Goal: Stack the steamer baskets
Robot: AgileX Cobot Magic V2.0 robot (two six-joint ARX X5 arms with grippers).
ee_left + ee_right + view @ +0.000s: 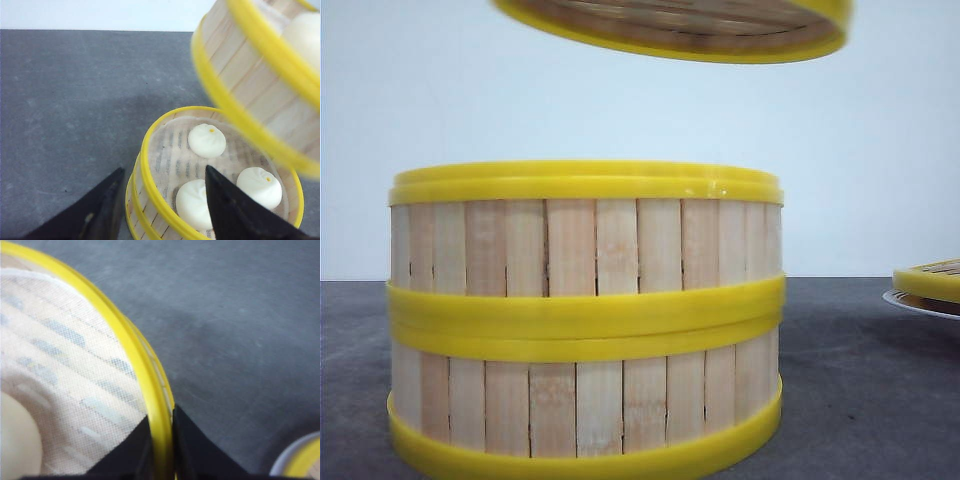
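step: putting third basket (680,30) on top | where: up in the air over the two stacked baskets (585,320) | right gripper (161,450): pinching its rim | left gripper (165,210): spread wide, holding nothing | next: line up, lower slowly

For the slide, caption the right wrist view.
Right tool shut on a steamer basket's yellow rim, cloth liner inside, above the grey table.

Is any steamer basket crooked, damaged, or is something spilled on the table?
Nothing stands out. The two stacked baskets sit flush, rims aligned. The third basket is tilted only because the right gripper holds it by its rim in the air. The buns are in place.
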